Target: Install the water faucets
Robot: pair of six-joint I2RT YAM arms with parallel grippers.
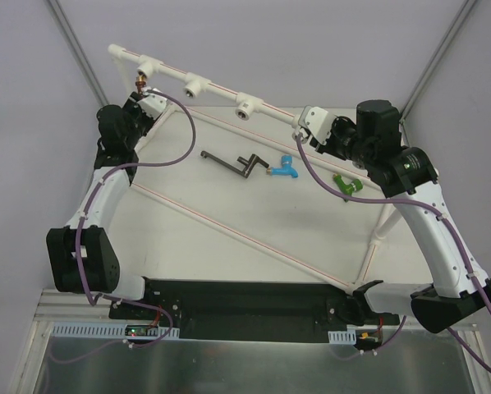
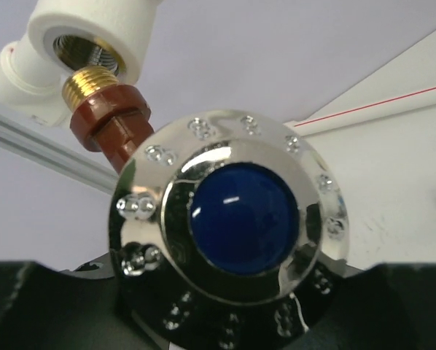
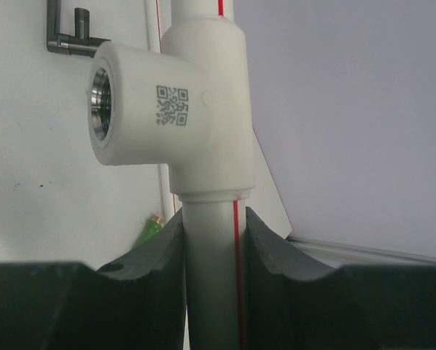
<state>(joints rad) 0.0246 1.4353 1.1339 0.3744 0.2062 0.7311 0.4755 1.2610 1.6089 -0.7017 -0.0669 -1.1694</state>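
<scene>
The red-brown faucet (image 2: 105,120) leans with its brass thread (image 2: 90,84) at the mouth of the left socket (image 2: 87,36) of the white pipe frame (image 1: 221,90). Its chrome knob with a blue centre (image 2: 232,219) fills the space between the dark fingers of my left gripper (image 2: 236,306); contact with it is hidden. From above, the faucet (image 1: 140,80) sits just ahead of the left gripper (image 1: 149,102). My right gripper (image 3: 214,233) is shut on the frame's pipe below a tee socket (image 3: 101,102). The blue faucet (image 1: 285,168) and green faucet (image 1: 344,182) lie on the table.
A dark metal L-shaped handle (image 1: 233,164) lies mid-table, left of the blue faucet. Two more sockets (image 1: 195,84) (image 1: 247,104) face forward on the top pipe. A diagonal pipe (image 1: 245,242) of the frame crosses the white table. Grey enclosure posts (image 1: 77,49) stand at the back.
</scene>
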